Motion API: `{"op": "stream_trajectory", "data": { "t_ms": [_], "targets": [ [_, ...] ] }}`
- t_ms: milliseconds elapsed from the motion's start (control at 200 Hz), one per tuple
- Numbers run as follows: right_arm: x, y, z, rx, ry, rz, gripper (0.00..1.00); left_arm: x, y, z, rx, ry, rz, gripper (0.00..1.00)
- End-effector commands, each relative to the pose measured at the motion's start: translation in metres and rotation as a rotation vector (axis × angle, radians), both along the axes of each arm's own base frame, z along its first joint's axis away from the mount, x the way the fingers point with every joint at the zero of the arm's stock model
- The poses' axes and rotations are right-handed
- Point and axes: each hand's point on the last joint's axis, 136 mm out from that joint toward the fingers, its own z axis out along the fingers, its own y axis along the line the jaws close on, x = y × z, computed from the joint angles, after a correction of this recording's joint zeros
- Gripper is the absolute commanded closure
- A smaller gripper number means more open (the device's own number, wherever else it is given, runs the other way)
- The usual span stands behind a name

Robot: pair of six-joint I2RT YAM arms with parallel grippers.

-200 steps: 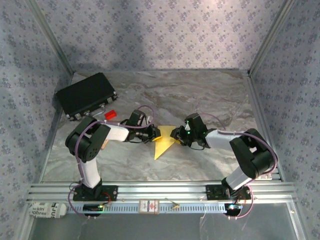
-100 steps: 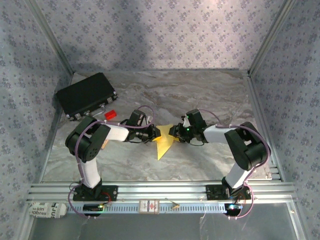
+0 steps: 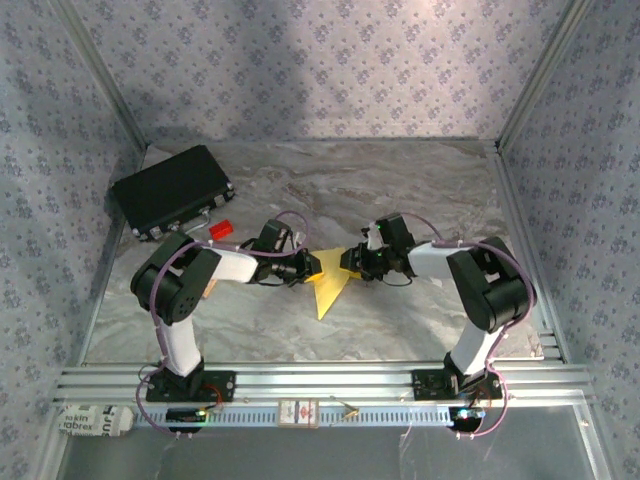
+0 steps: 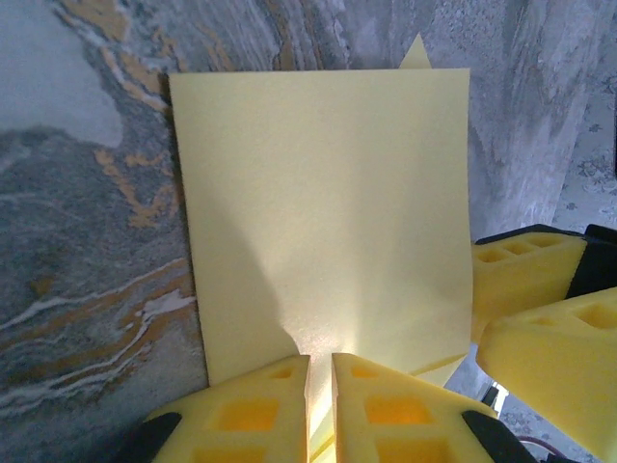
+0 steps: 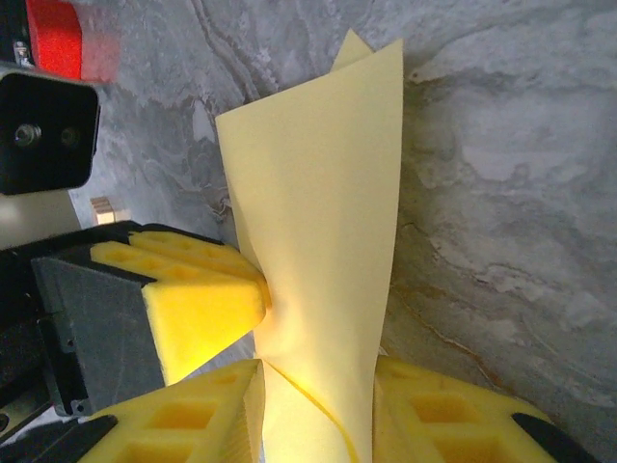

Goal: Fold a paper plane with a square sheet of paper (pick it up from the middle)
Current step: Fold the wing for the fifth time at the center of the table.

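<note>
Nearest, a ribbed aluminium rail [image 3: 330, 380] carries the two arm bases, and a white printed packet [image 3: 88, 420] lies below its left end. Beyond the rail, over the grey marbled surface [image 3: 430, 190], both arms bend inward and meet near the middle. The thin yellow paper sheet [image 3: 328, 292] sits between them. In the overhead view it is folded into a pointed wedge with its tip towards the rail. Whether that tip touches the surface cannot be told.

The left claw [image 3: 313, 266] pinches the sheet's left side. In the left wrist view its two yellow foam fingers [image 4: 280, 386] are closed to a thin slit with the paper between them, and a flat panel of paper reaches away over the surface. The right claw [image 3: 349, 262] is part open around the opposite side. In the right wrist view the layered paper fills the narrow gap between its fingers [image 5: 434, 410], and one left finger presses the sheet from the side.

Farther back and to the left, a small red block [image 3: 221, 229] sits near the left arm. Behind it, a black rectangular case [image 3: 172, 190] lies towards the far-left corner. Patterned wallpaper panels [image 3: 320, 70] close off the back.
</note>
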Motion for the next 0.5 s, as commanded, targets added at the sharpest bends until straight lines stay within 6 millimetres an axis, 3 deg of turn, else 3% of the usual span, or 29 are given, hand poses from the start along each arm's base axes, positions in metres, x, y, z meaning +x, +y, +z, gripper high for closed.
{"op": "stream_trajectory", "data": {
  "t_ms": [0, 145, 495],
  "targets": [
    [-0.002, 0.005, 0.005, 0.022, -0.006, 0.095, 0.67, -0.017, 0.018, -0.034, 0.097, 0.108, 0.015, 0.86],
    [0.001, 0.002, 0.0, 0.005, -0.003, 0.121, 0.7, -0.018, 0.018, -0.033, 0.096, 0.108, 0.015, 0.86],
    [0.003, -0.009, -0.004, -0.017, 0.036, 0.053, 0.93, -0.01, 0.012, -0.017, 0.065, 0.078, 0.016, 0.85]
  ]
}}
